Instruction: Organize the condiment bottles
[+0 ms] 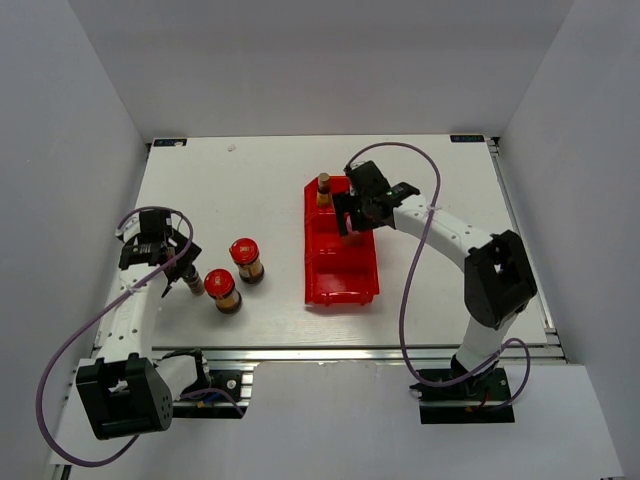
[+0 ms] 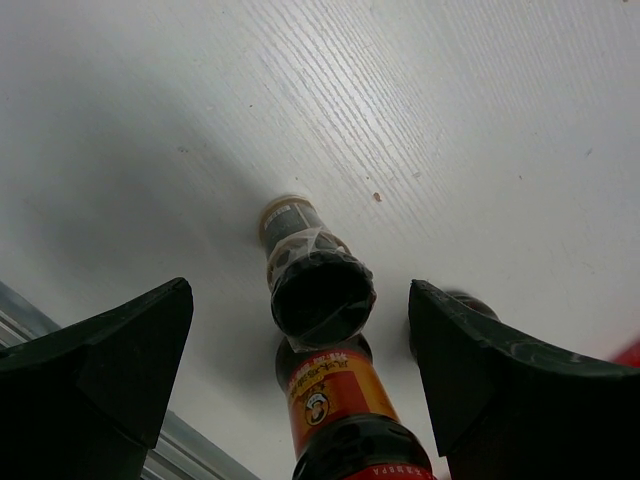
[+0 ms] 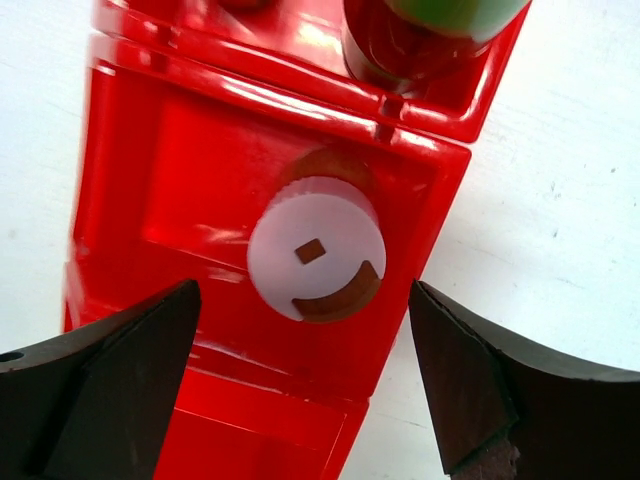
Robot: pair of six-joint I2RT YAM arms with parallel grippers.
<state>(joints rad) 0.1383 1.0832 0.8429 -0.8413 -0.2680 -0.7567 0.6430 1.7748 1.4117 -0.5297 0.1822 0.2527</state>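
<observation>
Two squat dark jars with red lids [image 1: 246, 256] [image 1: 223, 289] stand left of the red tray [image 1: 366, 292]. A small dark-capped bottle [image 1: 192, 282] stands beside them. My left gripper [image 1: 177, 271] hovers open above it. In the left wrist view [image 2: 300, 292] the dark cap [image 2: 322, 288] lies between my fingers, with a jar [image 2: 335, 405] just behind it. My right gripper [image 1: 351, 221] is open over the tray. In the right wrist view [image 3: 305, 292] it is above a white-capped bottle [image 3: 315, 250] standing in a compartment. A green-labelled bottle [image 3: 440, 20] stands in the adjoining compartment.
A slim bottle [image 1: 324, 187] stands in the tray's far compartment. White walls close in the table [image 1: 250, 190] on the left, back and right. An aluminium rail [image 1: 330, 352] runs along the near edge. Each arm trails a purple cable [image 1: 405, 300].
</observation>
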